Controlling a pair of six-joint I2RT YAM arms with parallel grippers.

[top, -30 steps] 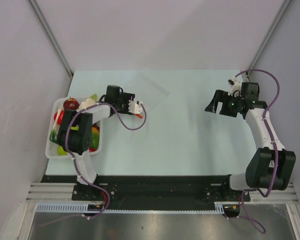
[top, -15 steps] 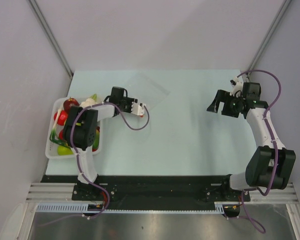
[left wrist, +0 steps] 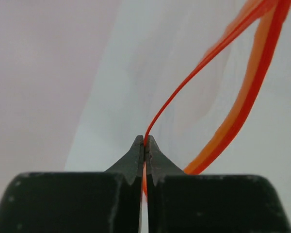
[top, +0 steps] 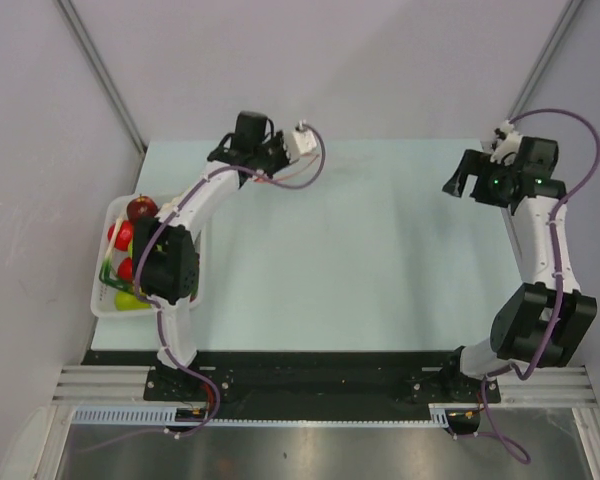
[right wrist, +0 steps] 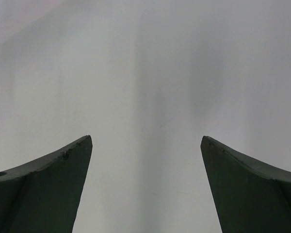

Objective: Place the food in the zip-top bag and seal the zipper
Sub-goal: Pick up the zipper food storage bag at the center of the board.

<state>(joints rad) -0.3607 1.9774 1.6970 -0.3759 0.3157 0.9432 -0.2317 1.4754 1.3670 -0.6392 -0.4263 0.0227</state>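
One lip of the zipper [left wrist: 250, 92] sits pinched in the clenched left hand [left wrist: 144, 145] on the left wrist view, mouth bowed open. Right wrist view: right hand [right wrist: 145, 145] spread, grasping nothing. Overhead: food [top: 127, 236] lies in the tray [top: 98, 295], well apart from both hands. Advised: right hand takes the opposite lip, holding the mouth wide.

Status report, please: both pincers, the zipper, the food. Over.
Left pincer shut on one lip of the zipper, mouth gaping. Right pincer open, empty. Food in view lies in the white tray, not bagged. Nothing seen in the way.
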